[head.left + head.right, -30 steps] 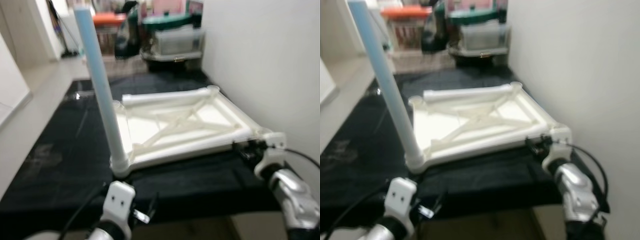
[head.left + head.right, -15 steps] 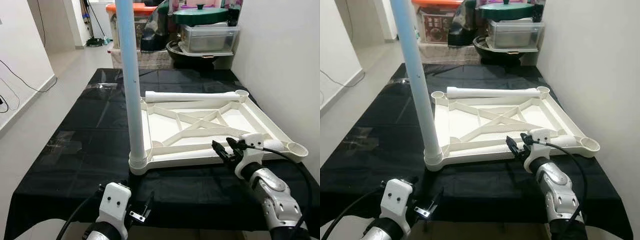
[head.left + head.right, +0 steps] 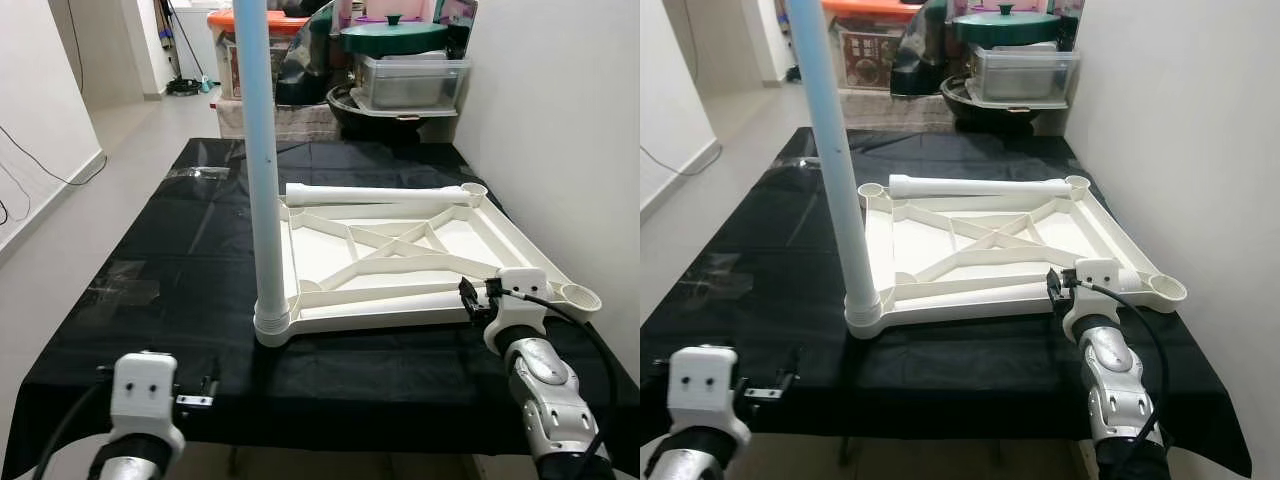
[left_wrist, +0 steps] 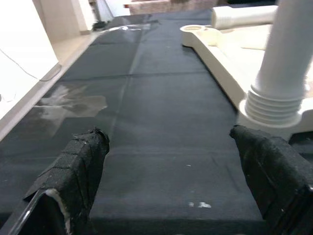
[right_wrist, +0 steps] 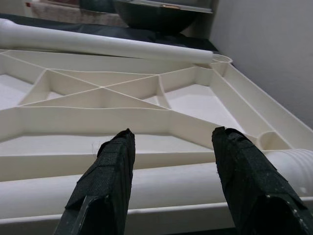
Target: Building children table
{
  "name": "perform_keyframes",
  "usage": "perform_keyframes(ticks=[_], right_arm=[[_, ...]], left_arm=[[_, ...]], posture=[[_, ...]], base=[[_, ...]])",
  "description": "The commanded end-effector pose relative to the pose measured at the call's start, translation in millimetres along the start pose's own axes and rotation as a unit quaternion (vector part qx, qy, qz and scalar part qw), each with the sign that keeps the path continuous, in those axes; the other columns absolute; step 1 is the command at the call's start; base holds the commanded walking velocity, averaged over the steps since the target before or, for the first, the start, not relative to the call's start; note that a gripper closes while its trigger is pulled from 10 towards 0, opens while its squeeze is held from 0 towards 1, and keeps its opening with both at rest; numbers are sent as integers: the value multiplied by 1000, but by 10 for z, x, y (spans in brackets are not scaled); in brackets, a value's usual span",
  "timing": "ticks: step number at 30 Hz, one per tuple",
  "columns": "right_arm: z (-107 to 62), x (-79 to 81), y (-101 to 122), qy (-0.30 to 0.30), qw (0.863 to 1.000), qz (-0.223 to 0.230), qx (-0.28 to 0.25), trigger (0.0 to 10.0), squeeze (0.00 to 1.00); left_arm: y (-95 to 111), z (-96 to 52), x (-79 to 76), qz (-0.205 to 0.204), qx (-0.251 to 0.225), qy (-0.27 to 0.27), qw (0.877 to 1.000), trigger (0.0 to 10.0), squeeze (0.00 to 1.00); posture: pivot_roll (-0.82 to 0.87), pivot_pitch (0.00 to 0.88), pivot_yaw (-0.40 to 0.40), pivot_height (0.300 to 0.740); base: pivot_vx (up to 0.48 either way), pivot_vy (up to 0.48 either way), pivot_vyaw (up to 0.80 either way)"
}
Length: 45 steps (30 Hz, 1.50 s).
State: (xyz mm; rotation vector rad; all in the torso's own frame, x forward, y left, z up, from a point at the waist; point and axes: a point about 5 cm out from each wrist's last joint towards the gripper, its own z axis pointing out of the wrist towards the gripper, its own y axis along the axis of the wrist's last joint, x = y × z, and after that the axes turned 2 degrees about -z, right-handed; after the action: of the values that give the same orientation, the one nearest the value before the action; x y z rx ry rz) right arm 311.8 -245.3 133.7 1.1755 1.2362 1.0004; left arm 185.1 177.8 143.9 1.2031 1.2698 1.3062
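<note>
On the black-draped table (image 3: 150,250), the upturned white tabletop frame (image 3: 400,250) is laid toward the right edge, its ribbed underside facing up. One pale blue leg (image 3: 262,160) is seated upright in the socket at the frame's near left corner. A white leg (image 3: 375,193) is laid flat along the frame's far edge, and another white leg (image 5: 146,183) is laid along the near edge, its ribbed end beside the empty near right socket (image 3: 580,296). The right gripper (image 5: 171,142) is held at the frame's near edge, just above this near leg; its black fingers (image 5: 110,171) are spread apart and nothing is grasped. The left gripper (image 4: 168,147) is held low at the table's near edge, to the left of the blue leg; its fingers are likewise parted and empty. Beyond the table's far edge, stacked storage containers (image 3: 405,70) and a green lid (image 3: 392,35) are seen against the wall.
</note>
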Motion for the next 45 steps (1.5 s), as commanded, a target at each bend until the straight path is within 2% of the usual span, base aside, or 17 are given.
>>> perform_keyframes(ticks=[1, 11, 25, 30, 32, 37, 45], right_arm=[[16, 25, -24, -3, 1000, -1, 2, 10000, 0], [34, 18, -11, -11, 1000, -5, -2, 10000, 0], [76, -14, 30, -28, 999, -13, -8, 10000, 0], [119, -78, 31, -18, 999, 28, -6, 10000, 0], [117, -203, 29, -32, 999, 9, -8, 10000, 0], [113, -277, 21, -59, 998, 8, -7, 10000, 0], [160, -271, 71, -81, 996, 18, -18, 10000, 0]], left_arm=[[-46, 29, 7, -2, 11, 0, 1000, 10000, 0], [-52, 50, -32, -10, 11, -7, 1000, 10000, 0], [-80, 56, -72, -4, 16, -14, 1000, 10000, 0], [-91, 38, -172, -11, 20, -47, 999, 10000, 0], [-119, -15, -295, -14, 31, -94, 995, 10000, 0], [-135, -62, -366, -13, 37, -117, 992, 10000, 0], [-140, -112, -410, -12, 45, -135, 990, 10000, 0]], posture=[[147, 4, -81, 740], [145, 0, -78, 740], [144, 0, -78, 740], [144, 0, -74, 740], [144, 2, -68, 740], [149, 11, -60, 740], [160, 32, -47, 740]], base=[[0, 480, 0], [0, 469, 0], [0, 0, 0], [0, 0, 0], [0, 0, 0], [0, 0, 0], [0, 0, 100]])
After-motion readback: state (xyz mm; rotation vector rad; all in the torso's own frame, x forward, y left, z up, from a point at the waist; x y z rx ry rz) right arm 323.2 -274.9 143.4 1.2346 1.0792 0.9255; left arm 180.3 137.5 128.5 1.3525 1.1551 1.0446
